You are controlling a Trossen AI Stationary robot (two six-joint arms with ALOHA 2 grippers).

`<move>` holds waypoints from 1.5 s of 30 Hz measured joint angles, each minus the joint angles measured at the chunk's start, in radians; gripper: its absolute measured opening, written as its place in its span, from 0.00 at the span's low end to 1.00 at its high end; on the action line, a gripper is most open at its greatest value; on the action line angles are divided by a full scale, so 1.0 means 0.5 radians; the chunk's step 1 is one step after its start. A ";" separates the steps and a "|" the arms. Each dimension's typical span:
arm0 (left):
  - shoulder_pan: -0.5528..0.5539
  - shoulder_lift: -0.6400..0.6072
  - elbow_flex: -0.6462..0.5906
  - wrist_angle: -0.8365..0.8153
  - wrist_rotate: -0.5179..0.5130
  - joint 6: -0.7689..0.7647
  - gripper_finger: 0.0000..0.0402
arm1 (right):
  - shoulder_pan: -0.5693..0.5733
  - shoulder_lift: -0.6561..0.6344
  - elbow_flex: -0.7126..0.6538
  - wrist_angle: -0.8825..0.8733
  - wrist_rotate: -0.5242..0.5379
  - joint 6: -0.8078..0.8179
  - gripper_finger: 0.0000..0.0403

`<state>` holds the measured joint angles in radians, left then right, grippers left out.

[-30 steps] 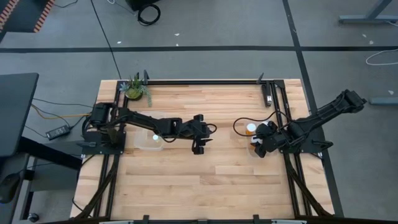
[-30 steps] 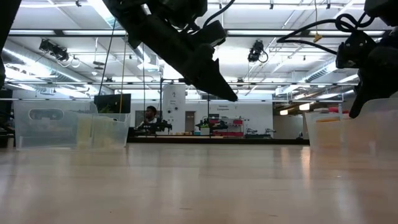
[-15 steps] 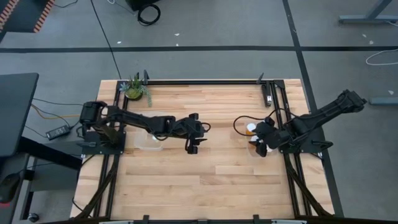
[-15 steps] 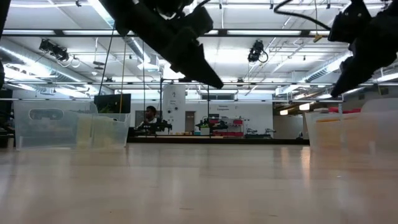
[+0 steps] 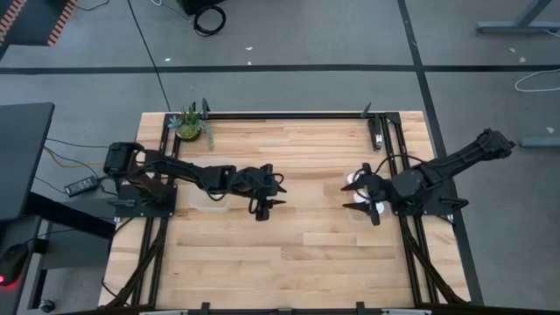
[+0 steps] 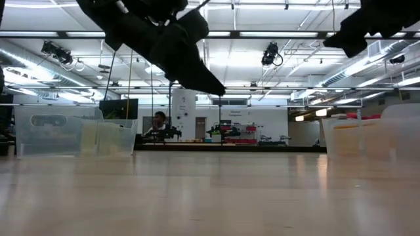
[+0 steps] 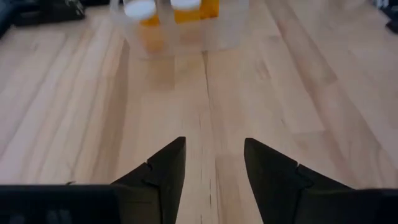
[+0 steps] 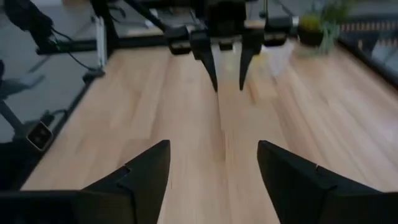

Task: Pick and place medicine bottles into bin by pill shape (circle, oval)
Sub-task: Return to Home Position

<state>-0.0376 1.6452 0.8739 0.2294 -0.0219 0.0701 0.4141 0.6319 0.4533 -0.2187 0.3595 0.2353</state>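
Medicine bottles [image 7: 149, 22], amber with white caps, sit inside clear bin [image 7: 229, 28]. Left gripper [image 7: 214, 146] and right gripper [image 8: 213, 149] hover over table [image 5: 289, 262], fingers spread, both empty.

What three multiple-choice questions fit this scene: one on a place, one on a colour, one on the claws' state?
1. Where is the potted plant?
A. at a corner of the table
B. at its middle
C. on the floor

2. What colour are the caps of the medicine bottles in the bin?
A. blue
B. white
C. black

3. What do the left gripper and right gripper hold?
A. bottles
B. the plant
C. nothing

1 A: the high view shows it at a corner.
2 B: the left wrist view shows white caps.
3 C: each wrist view shows its gripper open over bare table.
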 joint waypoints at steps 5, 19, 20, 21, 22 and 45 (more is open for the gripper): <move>-0.001 -0.189 -0.118 0.069 0.003 0.017 0.43 | -0.063 -0.146 -0.057 0.067 -0.059 -0.137 0.57; 0.004 -0.789 -0.554 0.281 0.042 -0.029 0.43 | -0.489 -0.317 -0.301 0.400 -0.562 -0.320 0.48; 0.004 -0.827 -0.573 0.269 0.042 -0.036 0.43 | -0.518 -0.320 -0.301 0.405 -0.591 -0.333 0.48; 0.006 -0.860 -0.583 0.277 0.042 -0.043 0.43 | -0.546 -0.322 -0.301 0.407 -0.611 -0.349 0.48; 0.006 -0.901 -0.602 0.266 0.043 -0.049 0.43 | -0.574 -0.328 -0.301 0.409 -0.628 -0.368 0.48; 0.015 -1.235 -0.764 0.118 -0.077 -0.075 0.43 | -0.748 -0.487 -0.373 0.362 -0.767 -0.412 0.48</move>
<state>-0.0299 1.0276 0.4921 0.2882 -0.0602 0.0327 0.0402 0.3886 0.2671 -0.0378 -0.0242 0.0294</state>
